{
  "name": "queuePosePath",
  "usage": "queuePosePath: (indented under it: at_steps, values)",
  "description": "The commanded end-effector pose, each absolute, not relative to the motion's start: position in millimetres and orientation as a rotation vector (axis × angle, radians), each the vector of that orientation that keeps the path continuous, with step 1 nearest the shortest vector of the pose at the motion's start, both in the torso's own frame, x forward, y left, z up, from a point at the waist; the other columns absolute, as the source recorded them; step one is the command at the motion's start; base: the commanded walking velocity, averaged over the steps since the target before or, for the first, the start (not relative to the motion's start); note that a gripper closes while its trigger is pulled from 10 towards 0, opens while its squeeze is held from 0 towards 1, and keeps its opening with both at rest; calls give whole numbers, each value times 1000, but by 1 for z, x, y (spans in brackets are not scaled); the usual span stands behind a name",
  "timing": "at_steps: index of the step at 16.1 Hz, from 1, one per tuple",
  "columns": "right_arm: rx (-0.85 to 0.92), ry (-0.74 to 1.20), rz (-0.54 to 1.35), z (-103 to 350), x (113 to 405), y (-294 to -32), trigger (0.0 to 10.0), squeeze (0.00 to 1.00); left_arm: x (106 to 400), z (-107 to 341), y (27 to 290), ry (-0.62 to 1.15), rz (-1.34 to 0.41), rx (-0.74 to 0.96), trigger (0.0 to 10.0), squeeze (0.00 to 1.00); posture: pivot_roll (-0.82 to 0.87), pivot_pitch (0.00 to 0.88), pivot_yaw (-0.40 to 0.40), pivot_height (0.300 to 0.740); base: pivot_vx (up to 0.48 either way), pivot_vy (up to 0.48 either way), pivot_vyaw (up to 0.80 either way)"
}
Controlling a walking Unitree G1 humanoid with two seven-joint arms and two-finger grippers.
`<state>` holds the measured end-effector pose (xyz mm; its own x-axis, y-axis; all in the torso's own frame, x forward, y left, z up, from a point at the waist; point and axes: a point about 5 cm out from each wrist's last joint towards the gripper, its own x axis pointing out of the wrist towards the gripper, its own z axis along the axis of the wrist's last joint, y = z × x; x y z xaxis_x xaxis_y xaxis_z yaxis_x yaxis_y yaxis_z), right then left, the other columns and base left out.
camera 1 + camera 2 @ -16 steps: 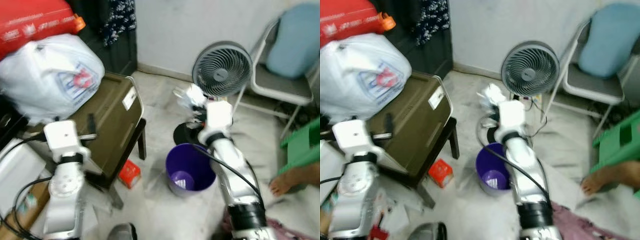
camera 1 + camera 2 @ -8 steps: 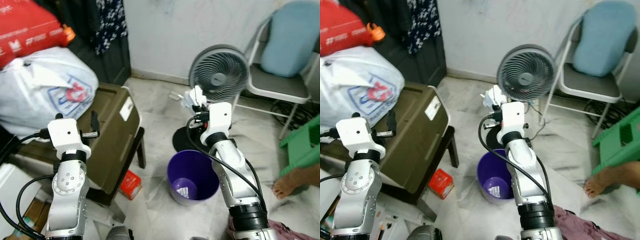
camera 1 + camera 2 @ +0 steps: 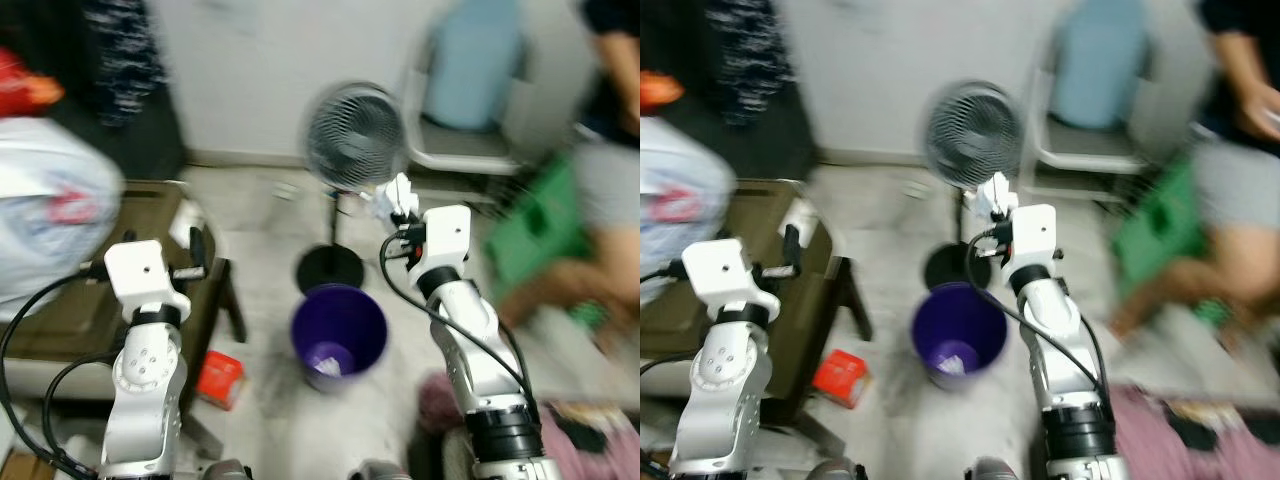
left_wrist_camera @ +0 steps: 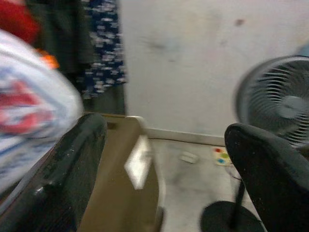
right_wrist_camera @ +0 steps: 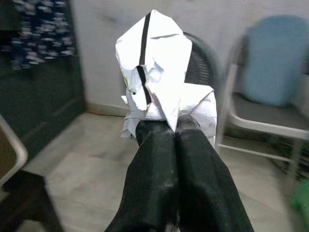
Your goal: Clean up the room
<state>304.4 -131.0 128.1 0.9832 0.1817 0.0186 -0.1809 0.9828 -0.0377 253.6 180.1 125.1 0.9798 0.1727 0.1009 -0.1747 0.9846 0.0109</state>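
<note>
My right gripper is shut on a crumpled white paper with a black stripe; in the left eye view the crumpled white paper is held up in front of the fan, above and right of a purple bucket. The bucket stands on the floor with a scrap of rubbish inside. My left gripper is open and holds nothing; the left gripper is raised over the olive suitcase.
A standing fan with a black base is behind the bucket. A red box lies on the floor by the suitcase. A white bag sits at left. A standing person and a folding chair are at right.
The camera has swung right and the picture is blurred; the bucket now sits more to the left and a standing person has come into view. The right gripper still holds the paper.
</note>
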Motion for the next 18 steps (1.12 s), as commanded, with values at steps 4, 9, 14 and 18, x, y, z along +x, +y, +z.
queuePosePath:
  at_steps: [4, 9, 14, 18]
  values:
    - [-29, -24, 185, 129, 306, -130, 10000, 0, 254, 128, 178, -119, 152, 23, 10000, 0, -39, 22, -4, 740, 130, 0, -178]
    - [-26, -27, 193, 129, 306, -129, 10000, 0, 254, 129, 177, -126, 146, 29, 10000, 0, -36, 18, -5, 740, 353, 0, 0]
    - [-24, -29, 194, 130, 306, -128, 10000, 0, 254, 129, 178, -129, 144, 32, 10000, 0, -36, 20, -2, 740, 389, 0, 0]
    - [-25, -32, 197, 130, 307, -127, 10000, 0, 254, 129, 178, -127, 148, 35, 10000, 0, -36, 22, -1, 740, 370, 0, 0]
